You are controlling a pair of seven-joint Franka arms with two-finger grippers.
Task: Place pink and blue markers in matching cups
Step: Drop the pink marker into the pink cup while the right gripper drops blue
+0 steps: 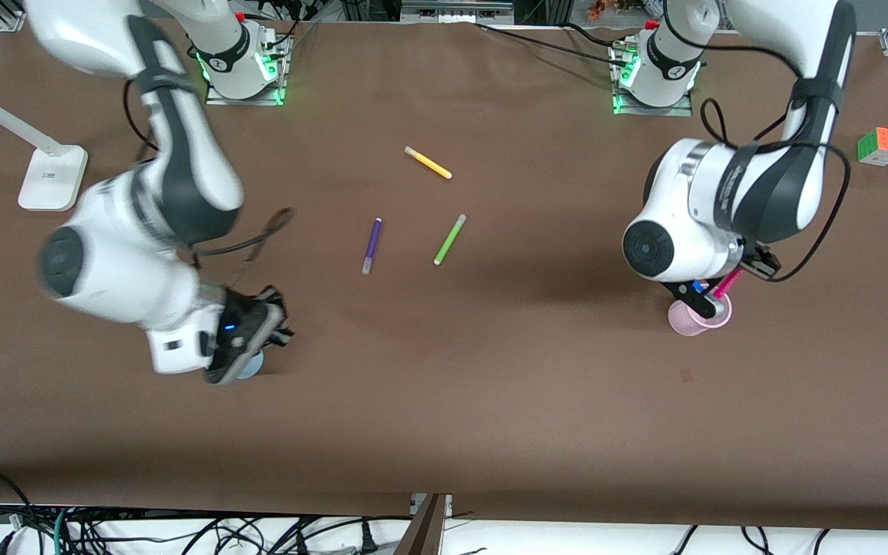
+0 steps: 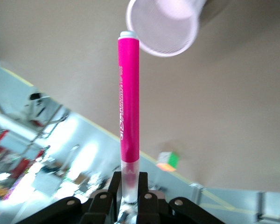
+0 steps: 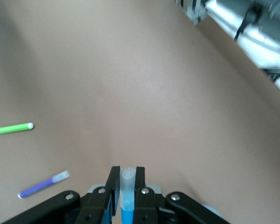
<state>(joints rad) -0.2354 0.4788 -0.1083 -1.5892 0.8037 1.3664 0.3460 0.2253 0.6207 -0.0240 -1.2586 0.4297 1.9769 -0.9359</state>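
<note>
- Right gripper point(image 1: 255, 347), at the right arm's end of the counter point(image 1: 490, 370): it is still well above and to one side of the blue cup point(image 1: 253, 367), of which only a pale sliver of rim shows under the hand in the front view.
- Its fingers point(image 3: 113, 189) are clamped on the blue marker point(image 3: 126, 193). In the right wrist view the greyish cap stands up between them and the blue barrel runs down out of sight, so the long axis is close to upright.
- I judge that the drop turns on first bringing the hidden lower tip inside the blue cup's rim; it is not there yet.
- Mid-counter, well apart from both hands: the purple marker point(image 1: 371, 245), green marker point(image 1: 449, 240) and yellow marker point(image 1: 428, 163) lie flat.
- Left gripper point(image 1: 710, 297), at the left arm's end: it is over the pink cup point(image 1: 692, 320), which stands upright on the counter.
- Its fingers point(image 2: 115, 186) are clamped on the pale cap end of the pink marker point(image 2: 129, 98); the barrel points away from them toward the cup.
- In the left wrist view the marker's free tip overlaps the edge of the cup's rim but is still well above it, so the hand must come down and turn more upright over the cup before release.
</note>
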